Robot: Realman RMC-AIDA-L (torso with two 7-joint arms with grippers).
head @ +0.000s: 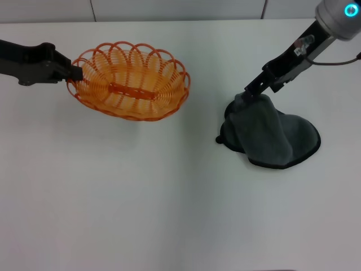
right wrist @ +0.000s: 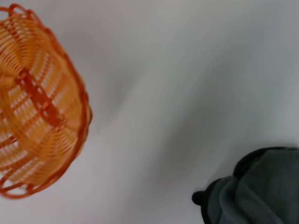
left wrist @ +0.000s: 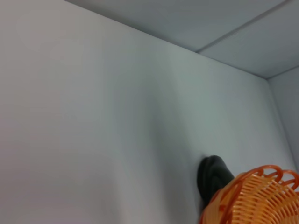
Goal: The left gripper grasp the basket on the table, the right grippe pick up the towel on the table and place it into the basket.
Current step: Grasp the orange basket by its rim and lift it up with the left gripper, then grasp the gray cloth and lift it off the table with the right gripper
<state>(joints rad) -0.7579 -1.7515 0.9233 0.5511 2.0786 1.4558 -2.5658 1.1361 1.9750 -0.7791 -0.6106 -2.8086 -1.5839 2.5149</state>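
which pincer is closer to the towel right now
Right. The right pincer grips the towel at its raised far edge; the left pincer holds the basket rim, well across the table.

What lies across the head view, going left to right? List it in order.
Black two-fingered left gripper clamped on the basket rim → oval orange wire-like basket → bare stretch of plain white table → soft dark grey-green towel, with the slim black right gripper pinching its raised upper fold.
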